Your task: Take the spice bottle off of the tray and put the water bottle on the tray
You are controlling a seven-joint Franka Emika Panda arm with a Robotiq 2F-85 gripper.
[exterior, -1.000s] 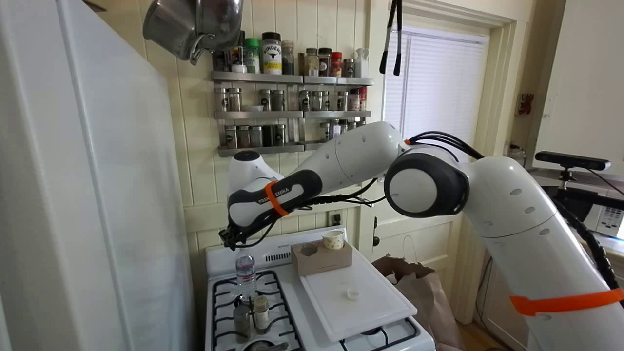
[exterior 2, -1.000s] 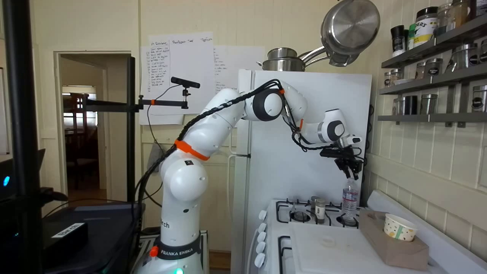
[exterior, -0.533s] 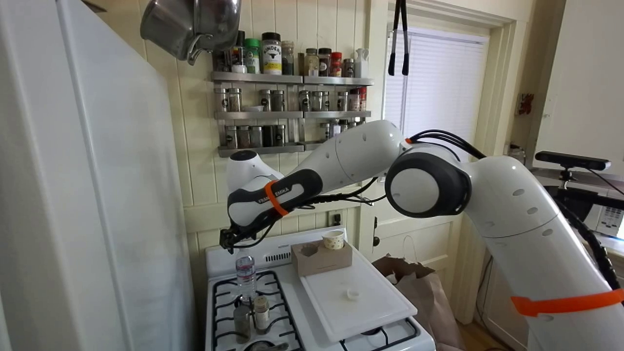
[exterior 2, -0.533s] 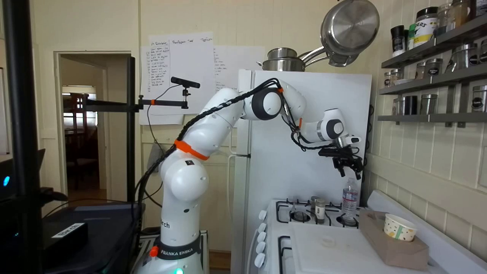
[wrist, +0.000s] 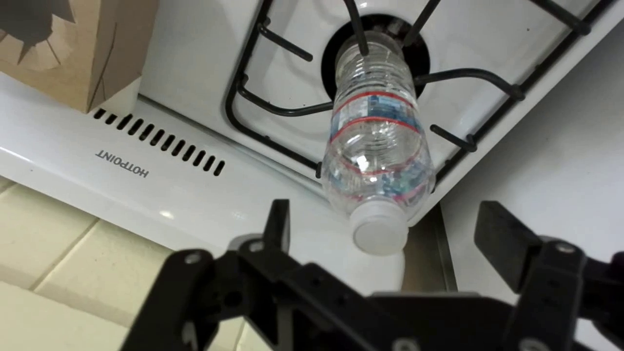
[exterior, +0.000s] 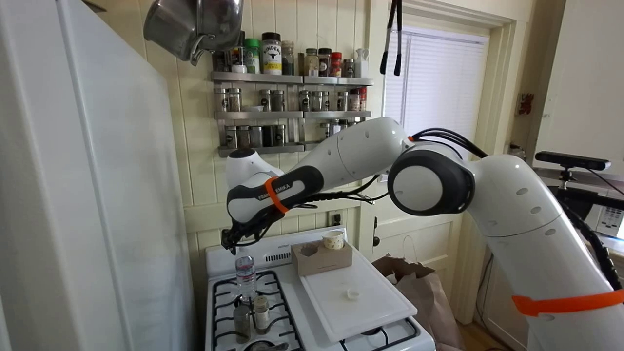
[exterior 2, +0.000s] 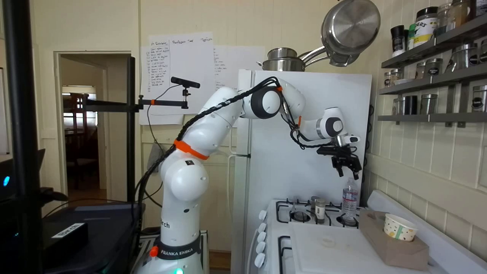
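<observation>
a white stove point(exterior: 294, 290) carries everything that counts here. across it lies the tray point(exterior: 373, 307); no spice bottle stands on that, so i judge the first half of the task done, and the water bottle point(wrist: 378, 126) is not on it either, so the second half is in hand. the cardboard box point(exterior: 319, 262) sits at the tray's back end, which makes the bare stretch in front of it the likely landing spot.

the gripper point(exterior 2: 348, 175) hangs just above the water bottle, jaws spread wide, holding nothing. the bottle stands upright over the back burner point(wrist: 330, 68), among the bars of the grate point(wrist: 291, 112). i read this as lining up for the grasp. the next move calls for a drop until the jaws straddle the neck, a gentle squeeze, as thin plastic will probably give, then a lift clear of grate and box.

a paler spice bottle point(exterior: 262, 317) and a greyer spice bottle point(exterior: 242, 322) stand close together on the same grate, nearer the stove's front; which one the task means i cannot tell. a low swing could knock either.

the patterned cup point(exterior: 333, 240) on the box is another thing to miss. in the wrist view the cap point(wrist: 380, 238) shows about midway between the jaws, touching neither. a small pale round thing point(exterior: 352, 293) on the tray, too unclear to name, could tip a bottle set down on it.
</observation>
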